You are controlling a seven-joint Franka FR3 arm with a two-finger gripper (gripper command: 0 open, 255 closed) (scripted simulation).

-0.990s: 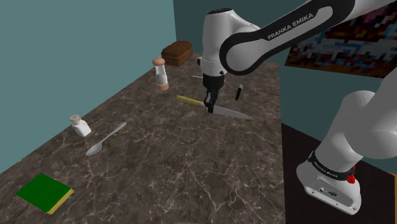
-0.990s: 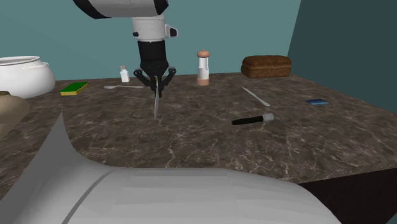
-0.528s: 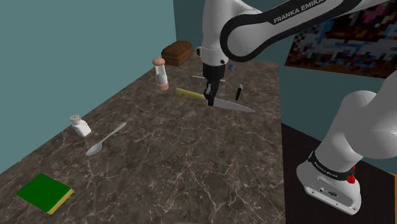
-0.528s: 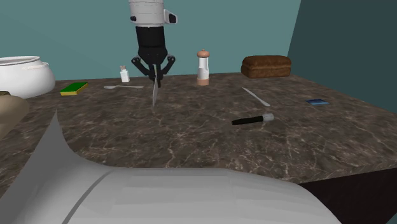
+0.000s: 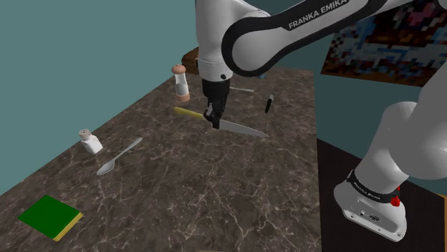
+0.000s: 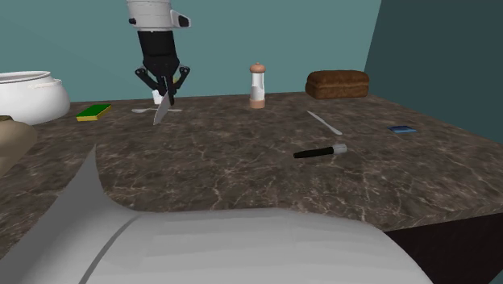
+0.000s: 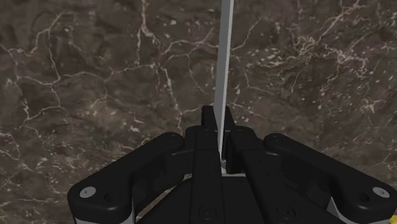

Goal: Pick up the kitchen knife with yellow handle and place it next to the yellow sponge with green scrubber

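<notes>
My gripper (image 5: 212,119) hangs above the dark marble counter, shut on the knife (image 5: 240,128), which has a yellow handle (image 5: 188,113) and a silver blade. The knife is off the surface, lying roughly level. In the second exterior view the gripper (image 6: 164,90) holds the blade (image 6: 160,110) pointing toward the camera. In the wrist view the fingers (image 7: 208,130) clasp the thin blade (image 7: 222,70) edge-on. The sponge (image 5: 50,217), green on top with a yellow side, lies at the shoulder view's lower left, far from the gripper. The sponge (image 6: 94,112) is also at the second exterior view's left.
A spoon (image 5: 119,156), a salt shaker (image 5: 89,141) and a pepper mill (image 5: 181,82) stand along the wall side. A bread loaf (image 6: 337,84), a black-handled tool (image 6: 319,151), another utensil (image 6: 323,122) and a small blue item (image 6: 401,129) lie farther off. A white bowl (image 6: 29,96) sits near the sponge.
The arm has carried the knife toward the shoulder view's left, nearer the sponge's side of the counter. The grip on the knife is unchanged.
</notes>
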